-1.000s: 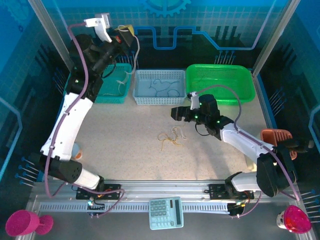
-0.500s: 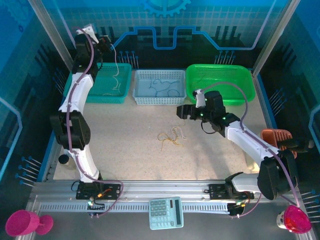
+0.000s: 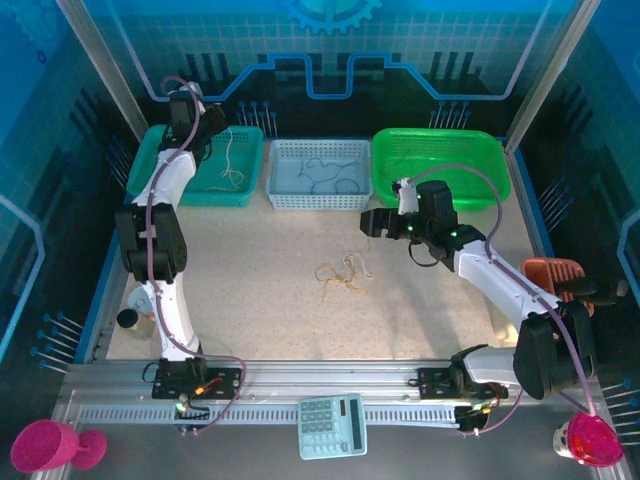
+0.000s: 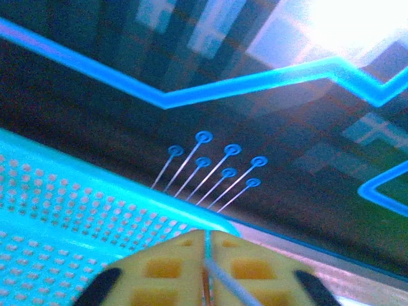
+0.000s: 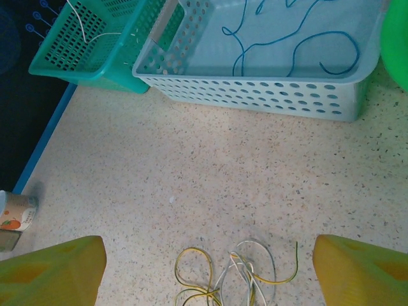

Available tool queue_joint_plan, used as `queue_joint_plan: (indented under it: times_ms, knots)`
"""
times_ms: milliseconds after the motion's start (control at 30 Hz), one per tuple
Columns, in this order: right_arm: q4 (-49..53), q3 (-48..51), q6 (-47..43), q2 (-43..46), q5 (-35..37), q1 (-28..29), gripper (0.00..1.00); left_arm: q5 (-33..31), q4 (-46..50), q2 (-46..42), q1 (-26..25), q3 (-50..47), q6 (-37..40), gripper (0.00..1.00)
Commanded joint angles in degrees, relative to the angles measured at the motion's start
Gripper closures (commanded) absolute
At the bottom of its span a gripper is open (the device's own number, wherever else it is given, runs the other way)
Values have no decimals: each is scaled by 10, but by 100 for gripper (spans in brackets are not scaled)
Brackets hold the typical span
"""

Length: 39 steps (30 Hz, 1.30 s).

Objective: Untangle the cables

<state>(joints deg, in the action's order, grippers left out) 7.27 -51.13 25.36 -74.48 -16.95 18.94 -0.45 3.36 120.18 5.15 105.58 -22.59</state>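
**Arms, two.**
- Left arm: stretched up and away from its base. The left gripper is held over the far edge of the teal basket. In the left wrist view its yellow fingers are brought almost together, and a thin pale wire is seen in the slit between them. Whether that wire is clamped cannot be told.
- Right arm: reached in low from the right, forearm angled toward the middle of the desk. The right gripper is set just in front of the green basket. Its fingers are spread wide and nothing is held.

**Cables, one clump**. Yellow and cream loops are laid loose on the desk, near the right gripper and apart from it. An exact strand count cannot be made.

**Baskets, three, in a row at the far side.**
- Teal: cream wires are draped into it.
- Pale basket: blue wires are contained.
- Green.

**Other items.**
- Calculator, one, on the near rail.
- Pink goblets, two, at the near left and near right.
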Motion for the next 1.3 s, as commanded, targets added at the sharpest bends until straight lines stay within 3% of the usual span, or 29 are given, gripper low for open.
queue_joint_plan:
  times_ms: [0, 200, 233, 433, 667, 933, 1267]
  knots:
    - [18, -16, -9, 11, -7, -7, 15, -52, 50, -6, 4, -7, 6, 66]
    - [19, 4, 7, 37, -6, -7, 15, -94, 92, -47, 10, -6, 12, 3]
    - [19, 4, 9, 42, -5, -7, 15, -100, 99, -54, 11, -4, 12, 1]
    - [30, 41, 11, 69, 5, -7, 15, -90, 124, -102, 15, -19, 2, 1]
    - [67, 53, 6, 46, 30, -7, 16, 9, 126, -171, 5, -82, -49, 1]
    - [49, 77, 4, -35, 23, 10, 22, 87, 112, -264, -81, -210, -86, 1]
    - [7, 90, 1, -107, 26, 42, 36, 116, -11, -361, -182, -392, -203, 1]
